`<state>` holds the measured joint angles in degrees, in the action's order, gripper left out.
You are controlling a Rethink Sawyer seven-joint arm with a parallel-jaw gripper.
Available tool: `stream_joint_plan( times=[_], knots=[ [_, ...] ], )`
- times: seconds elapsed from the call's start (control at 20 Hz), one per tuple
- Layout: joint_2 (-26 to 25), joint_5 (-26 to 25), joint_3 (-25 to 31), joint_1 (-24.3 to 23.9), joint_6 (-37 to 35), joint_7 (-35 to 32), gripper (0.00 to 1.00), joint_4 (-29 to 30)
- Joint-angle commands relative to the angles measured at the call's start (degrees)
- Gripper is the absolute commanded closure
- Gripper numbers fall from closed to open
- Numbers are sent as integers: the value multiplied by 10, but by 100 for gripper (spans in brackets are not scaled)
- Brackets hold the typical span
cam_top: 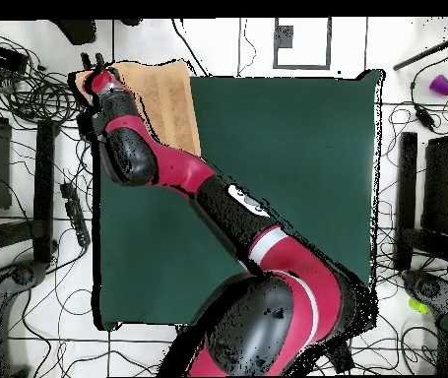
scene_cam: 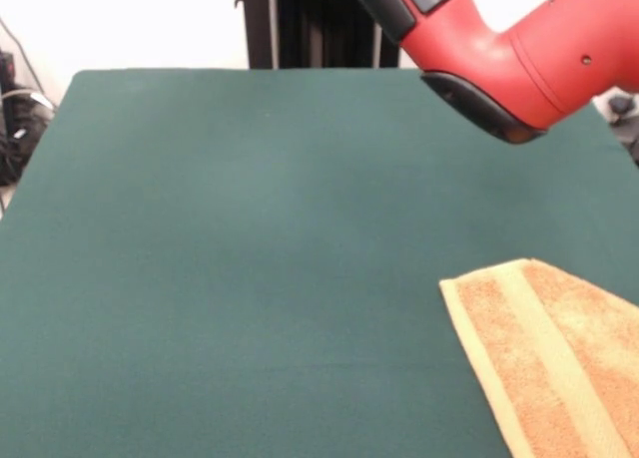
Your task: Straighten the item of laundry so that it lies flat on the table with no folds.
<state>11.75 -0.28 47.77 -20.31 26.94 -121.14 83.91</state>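
Note:
The orange-yellow towel (scene_cam: 559, 368) lies at the near right corner of the dark green table (scene_cam: 250, 258) in the front view, cut off by the picture's edges. A smooth woven band runs along it near its short end. The part that shows looks flat. In the overhead view the towel (cam_top: 168, 98) lies at the table's (cam_top: 296, 177) top left corner, partly hidden by the red arm (cam_top: 168, 162). My gripper (cam_top: 93, 69) hangs at the towel's left edge, beyond the table's corner. The front view shows only a red arm link (scene_cam: 519, 59), not the gripper.
The black pedestal (scene_cam: 310, 24) stands behind the table's far edge. Cables and black equipment (cam_top: 31, 98) lie on the floor around the table. A purple cup (cam_top: 441, 85) stands on the floor at the overhead view's top right.

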Motion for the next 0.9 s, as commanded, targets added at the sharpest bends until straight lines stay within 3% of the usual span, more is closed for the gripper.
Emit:
stream_joint_plan(
  times=[0.05,0.25,0.65,0.8,0.9],
  knots=[
    [-45,-32,-2,-1,-56,-89,0,12],
    [-57,-38,19,-9,-20,-126,0,16],
    [15,9,27,-26,-16,-153,0,65],
    [60,54,39,-34,-33,-170,0,86],
    [116,122,42,-35,-72,-183,0,97]
  ],
)
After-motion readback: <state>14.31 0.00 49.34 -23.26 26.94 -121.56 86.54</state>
